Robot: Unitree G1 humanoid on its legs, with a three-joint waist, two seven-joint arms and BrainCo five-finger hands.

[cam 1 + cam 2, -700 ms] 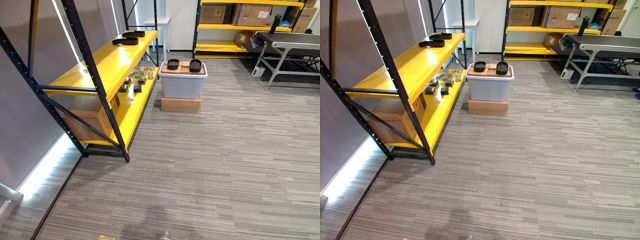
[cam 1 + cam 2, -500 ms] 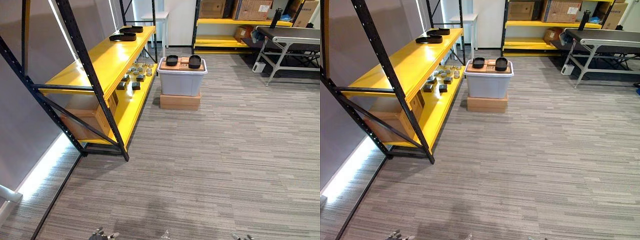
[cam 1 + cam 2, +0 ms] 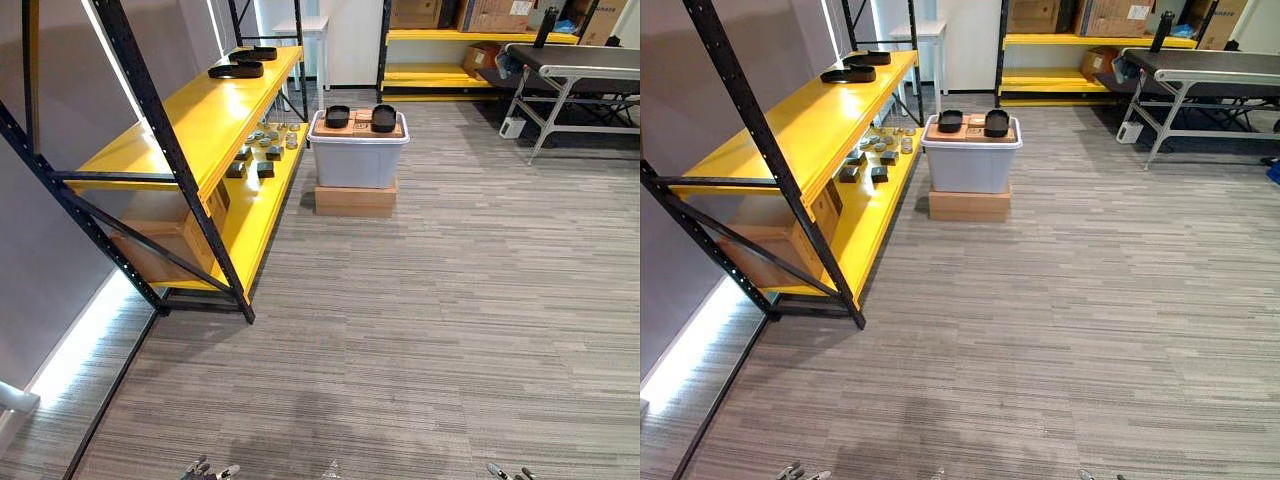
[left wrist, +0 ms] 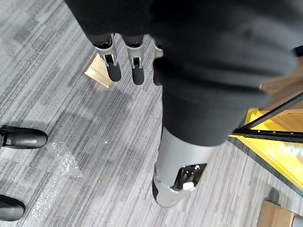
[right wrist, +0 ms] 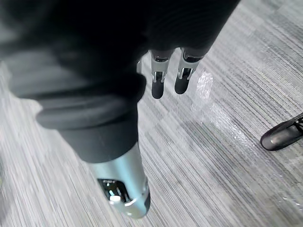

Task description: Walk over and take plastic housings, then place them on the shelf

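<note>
Two plastic housings (image 3: 338, 116) sat on a bin (image 3: 357, 165) far ahead; left hand (image 4: 112, 67) and right hand (image 5: 158, 84) hung, fingers (image 4: 138, 73) straight, probably empty; a crooked walk could bump the shelf (image 3: 190, 125).

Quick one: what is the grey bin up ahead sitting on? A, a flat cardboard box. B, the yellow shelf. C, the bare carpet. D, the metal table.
A: the grey bin stands on a flat cardboard box, beside the yellow shelf rather than on it.
</note>
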